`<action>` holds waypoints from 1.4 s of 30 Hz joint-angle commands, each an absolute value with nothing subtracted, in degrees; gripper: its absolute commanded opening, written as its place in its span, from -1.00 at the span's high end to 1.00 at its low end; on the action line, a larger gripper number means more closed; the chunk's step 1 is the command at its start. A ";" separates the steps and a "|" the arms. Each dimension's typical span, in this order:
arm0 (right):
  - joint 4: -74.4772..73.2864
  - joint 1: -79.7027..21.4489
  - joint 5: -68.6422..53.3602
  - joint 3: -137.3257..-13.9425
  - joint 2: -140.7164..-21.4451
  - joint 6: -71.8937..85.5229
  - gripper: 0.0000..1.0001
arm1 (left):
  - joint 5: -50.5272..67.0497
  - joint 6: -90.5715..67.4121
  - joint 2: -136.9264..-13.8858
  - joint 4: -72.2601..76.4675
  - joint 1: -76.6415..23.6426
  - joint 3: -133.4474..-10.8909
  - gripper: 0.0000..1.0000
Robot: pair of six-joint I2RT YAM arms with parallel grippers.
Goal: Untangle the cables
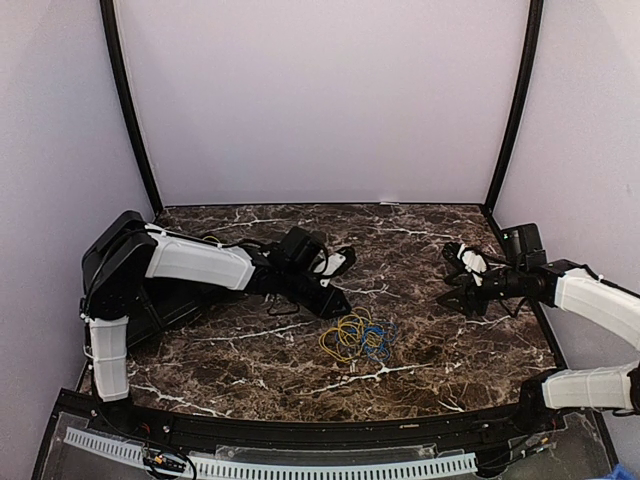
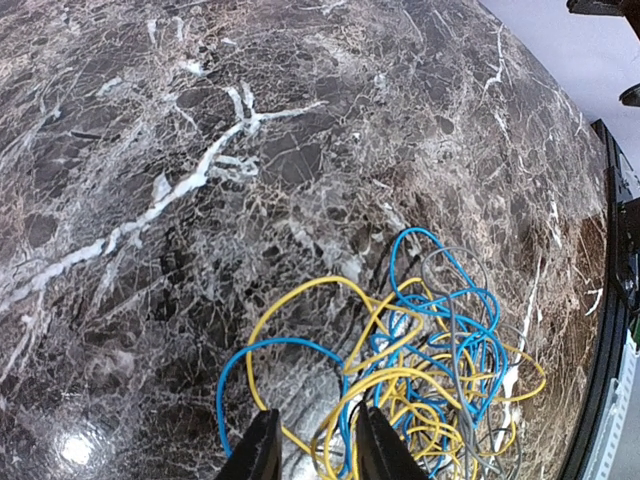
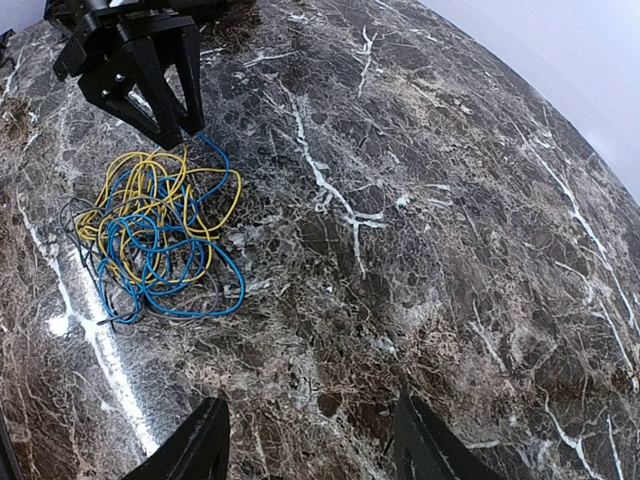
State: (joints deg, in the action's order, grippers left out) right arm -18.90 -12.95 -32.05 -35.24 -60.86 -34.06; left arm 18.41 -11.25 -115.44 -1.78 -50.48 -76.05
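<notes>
Yellow-blue cables (image 1: 358,335) tangled; left fingers (image 2: 262,455) slightly open astride strands, contact unclear; right fingers (image 3: 200,445) apart, empty.

Dark brown marble-look bench (image 1: 430,340), veined in white and glossy, with a small bright glare spot (image 2: 75,450) on its surface. Closed in on three sides by plain pale lilac-white panels: back wall (image 1: 320,100), left wall (image 1: 50,130), right wall (image 1: 590,100). At each rear corner a slim black pole, left pole (image 1: 128,110) and right pole (image 1: 517,100), leaning inward toward the floor of the booth. Along the near edge a black rim (image 1: 350,425), and just in front of it a white slotted strip (image 1: 330,467). Soft, even lighting throughout.
</notes>
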 commanded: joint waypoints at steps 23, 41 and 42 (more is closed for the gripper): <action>-18.17 -12.70 -31.86 -36.17 -60.61 -34.78 -0.15 | 20.33 -11.78 -112.90 -6.87 -50.52 -79.62 1.00; -19.82 -25.26 -48.34 -56.59 -66.52 -22.41 -0.25 | 26.16 -16.13 -92.19 10.12 -56.16 -69.30 1.00; -19.95 -26.39 -48.83 -57.47 -67.82 -22.27 -0.26 | 26.17 -15.98 -92.06 10.29 -56.42 -69.55 1.00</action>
